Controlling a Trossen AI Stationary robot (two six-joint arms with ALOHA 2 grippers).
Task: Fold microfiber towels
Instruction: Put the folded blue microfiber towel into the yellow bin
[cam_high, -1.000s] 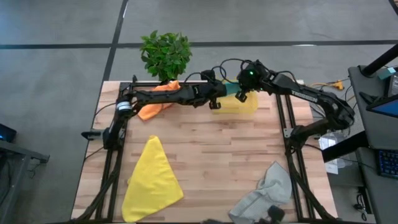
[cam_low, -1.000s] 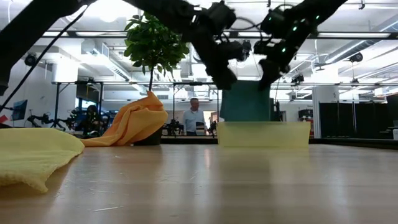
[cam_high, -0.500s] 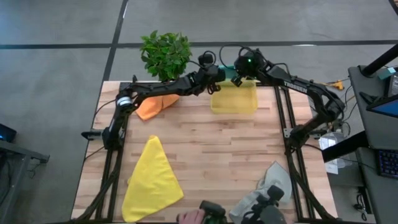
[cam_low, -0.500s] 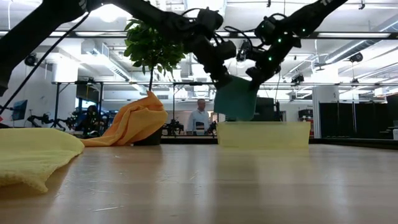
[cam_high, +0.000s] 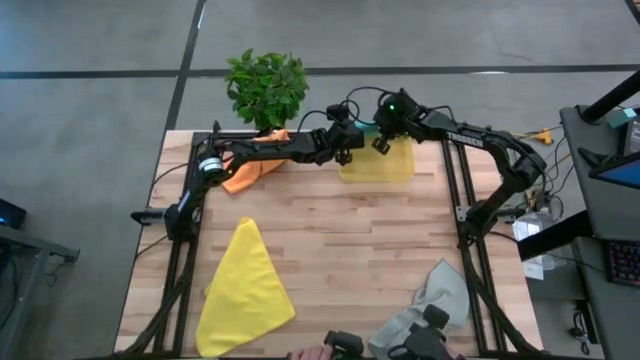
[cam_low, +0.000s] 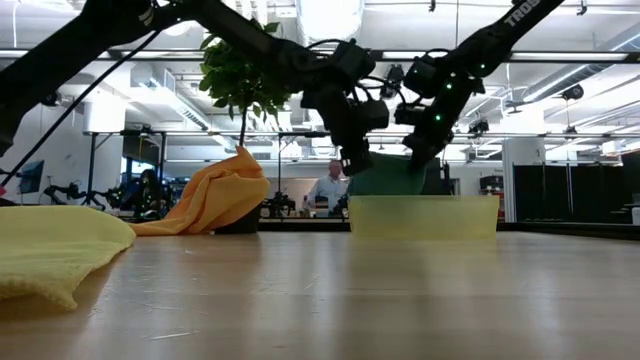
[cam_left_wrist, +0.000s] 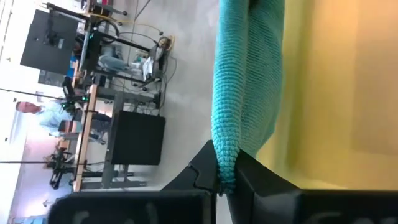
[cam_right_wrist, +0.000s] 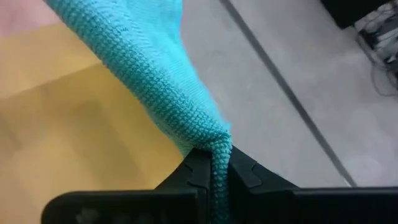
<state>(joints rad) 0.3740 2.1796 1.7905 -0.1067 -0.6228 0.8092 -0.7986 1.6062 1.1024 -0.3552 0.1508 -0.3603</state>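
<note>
L pincer (cam_left_wrist: 225, 180) is clamped tight on one edge of the teal towel (cam_left_wrist: 245, 81), cloth pinched between its fingers. R pincer (cam_right_wrist: 216, 167) is likewise closed on another edge of the same towel. In the high view both pincers, L (cam_high: 347, 143) and R (cam_high: 380, 140), sit close together w/ the teal cloth strung between them, right above the bin (cam_high: 377, 163); in the low view the towel (cam_low: 385, 178) hangs down into the bin (cam_low: 424, 215).

Outward from the L pincer: orange towel (cam_high: 248, 165) lies crumpled just beside the plant (cam_high: 266, 87), near that arm. Well apart, toward the near edge of the surface (cam_high: 350, 235): yellow towel (cam_high: 243, 288) spread loose in a rough triangle, grey towel (cam_high: 430, 305) bunched up on the R arm's side.

Progress, by my read: early. No towel shows as folded on the surface. Teal is only in hand over the bin; orange, yellow & grey are all unfolded. The bin holds no finished towels.
</note>
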